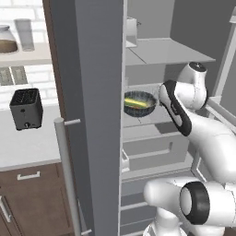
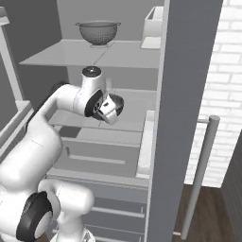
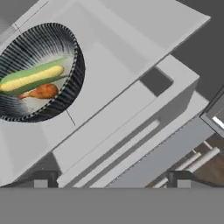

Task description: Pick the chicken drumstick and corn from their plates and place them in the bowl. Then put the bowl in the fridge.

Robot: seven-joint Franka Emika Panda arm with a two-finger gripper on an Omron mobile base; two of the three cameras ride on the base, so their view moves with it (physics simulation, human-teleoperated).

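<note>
Dark ribbed bowl (image 3: 65, 94) holds yellow-green corn (image 3: 30, 78), orange-brown drumstick (image 3: 41, 92).

We look into the open fridge (image 1: 152, 50), its grey door (image 1: 92, 115) swung toward us with a long vertical bar handle (image 1: 69, 179) near its lower edge. On a middle shelf (image 1: 143, 120) sits the bowl (image 1: 139, 103), dark outside and paler inside, holding the corn (image 1: 134, 101), yellow with green. Our white arm (image 1: 203, 129) rises from the lower right and bends toward that shelf, just right of the bowl. A small white container (image 1: 132, 31) stands on the shelf above. Left of the fridge, a black toaster (image 1: 26, 109) rests on a pale counter (image 1: 27, 147) above brown cabinets (image 1: 32, 198). A jar (image 1: 7, 39) and a glass (image 1: 24, 34) stand on a wall shelf.
</note>
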